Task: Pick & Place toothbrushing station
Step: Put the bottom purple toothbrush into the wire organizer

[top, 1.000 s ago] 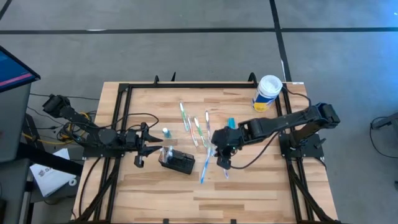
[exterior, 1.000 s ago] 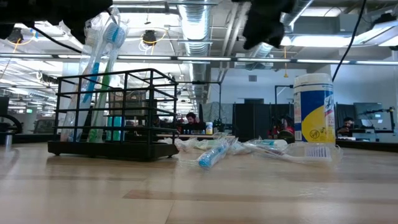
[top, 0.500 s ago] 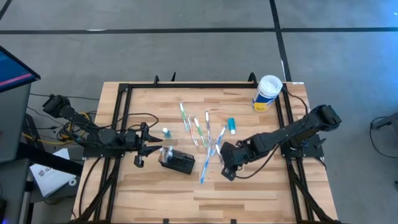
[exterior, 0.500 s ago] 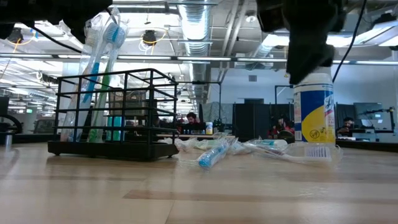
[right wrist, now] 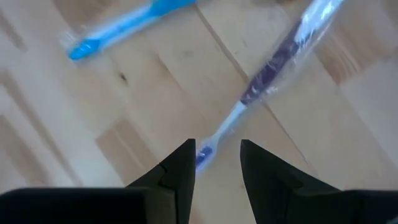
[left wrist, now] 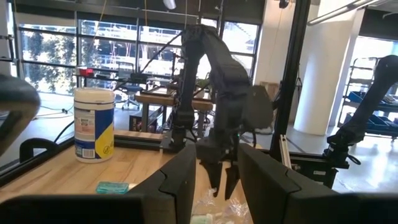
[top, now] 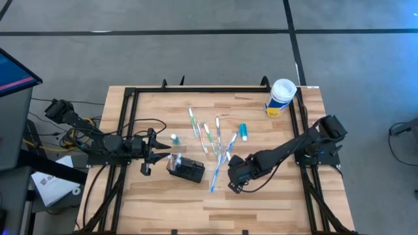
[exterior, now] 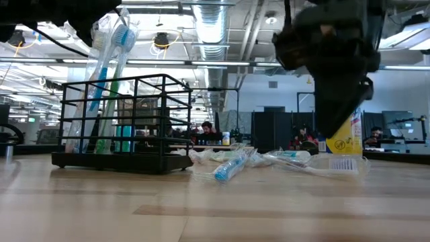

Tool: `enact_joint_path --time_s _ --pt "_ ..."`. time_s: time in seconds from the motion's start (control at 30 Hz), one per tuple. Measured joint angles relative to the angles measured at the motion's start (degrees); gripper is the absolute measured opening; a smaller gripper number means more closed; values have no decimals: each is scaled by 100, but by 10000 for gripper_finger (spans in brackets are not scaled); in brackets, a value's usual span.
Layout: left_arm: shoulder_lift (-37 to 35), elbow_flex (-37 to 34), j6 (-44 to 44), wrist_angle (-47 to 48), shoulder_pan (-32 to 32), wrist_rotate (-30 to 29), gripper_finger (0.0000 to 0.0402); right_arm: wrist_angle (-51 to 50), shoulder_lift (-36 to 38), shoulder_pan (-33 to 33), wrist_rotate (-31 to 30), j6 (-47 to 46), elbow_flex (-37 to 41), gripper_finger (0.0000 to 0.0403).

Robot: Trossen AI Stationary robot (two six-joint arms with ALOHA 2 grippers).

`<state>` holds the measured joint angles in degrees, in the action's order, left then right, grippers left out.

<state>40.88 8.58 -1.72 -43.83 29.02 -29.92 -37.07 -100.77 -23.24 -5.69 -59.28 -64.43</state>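
Your right claw point(right wrist: 216, 163), narrowly parted and empty, hangs over a wrapped brush point(right wrist: 272, 74) whose long axis runs between its fingers, the station point(top: 186, 169) farther left.

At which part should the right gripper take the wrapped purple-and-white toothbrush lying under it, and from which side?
Take the wrapped purple-and-white toothbrush at its thin white neck, probably from straight above. It lies flat on the wooden table, and the right gripper hangs over it with open fingers on either side of that narrow part.
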Motion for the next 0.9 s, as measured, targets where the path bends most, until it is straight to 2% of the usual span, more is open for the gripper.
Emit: enact_joint_path --time_s 0.23,0.57,0.9 --pt "-1 0 39 -2 0 1 113 -16 10 -58 -24 -365 -1 118" --pt "0 2 40 1 -1 -1 113 44 -288 -110 -20 -421 -5 118" --pt "9 2 42 4 0 1 113 131 -265 -105 -45 -455 -8 118"
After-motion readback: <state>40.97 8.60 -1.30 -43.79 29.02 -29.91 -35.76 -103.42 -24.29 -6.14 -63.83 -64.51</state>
